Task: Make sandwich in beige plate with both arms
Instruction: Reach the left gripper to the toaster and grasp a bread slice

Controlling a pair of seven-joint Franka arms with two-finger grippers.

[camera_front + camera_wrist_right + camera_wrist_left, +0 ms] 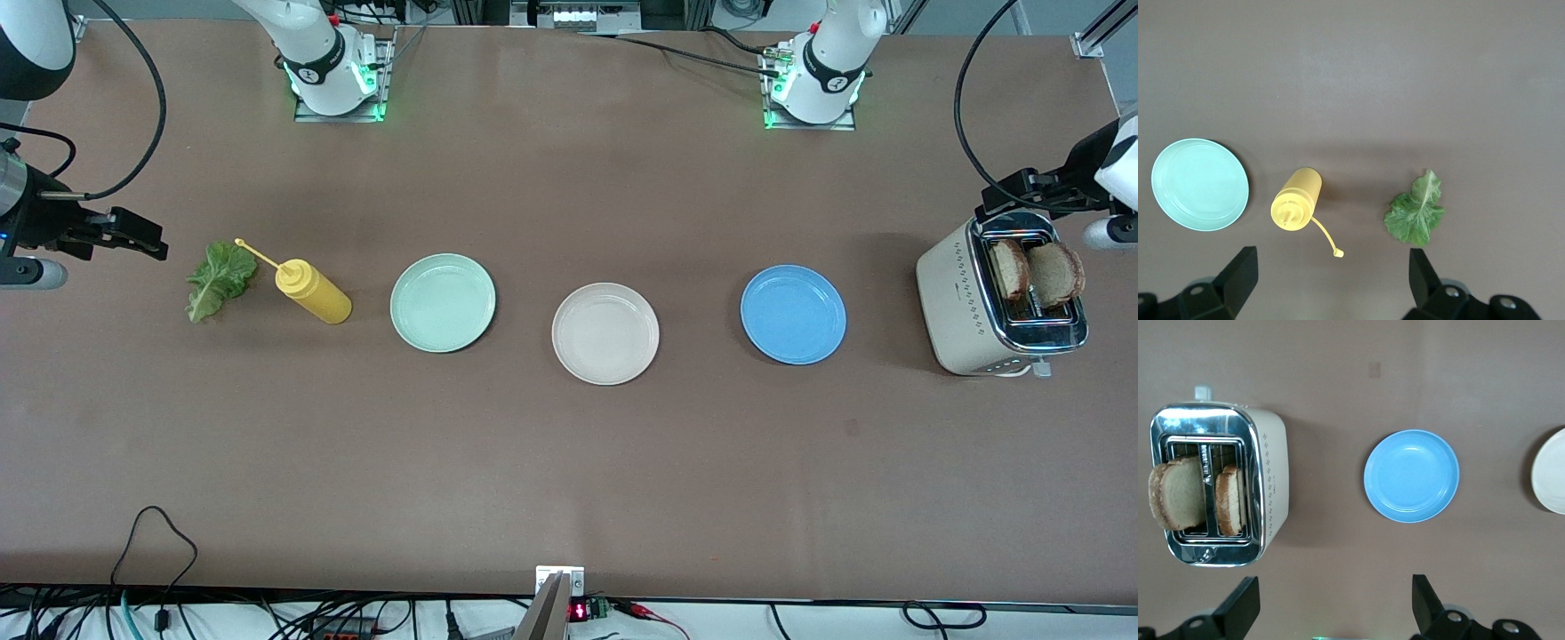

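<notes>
A wide brown desk (569, 462) fills the scene, with two white robot arms based along its upper edge and nothing yet assembled.

The largest object is a cream and chrome toaster (969, 302) at the left arm's end of the desk. Two bread slices (1036, 271) stand upright in its slots, leaning slightly. The left hand (1022, 191) hovers above the toaster with its two black fingers spread wide, holding nothing.

Three round plates of matching size lie in a row across the middle. The blue plate (793, 314) is nearest the toaster. The beige plate (605, 333), where the sandwich must be built, sits in the centre and is bare. The mint-green plate (443, 302) comes next, toward the right arm's end.

Beside the mint-green plate, a yellow squeeze bottle (313, 292) stands upright, its thin nozzle pointing toward a ruffled lettuce leaf (218, 280) just beside it.

The right hand (124, 233) hangs above the desk's edge at the right arm's end, near the lettuce, its fingers also wide apart and empty.

Likely risks: the bread sits loosely and tilted, so a pinch from above may crush it, slip off, or drag the light toaster. The lettuce is thin and flat, so fingers may scrape the desk or knock the bottle's nozzle. Three similar plates also invite a wrong drop.
</notes>
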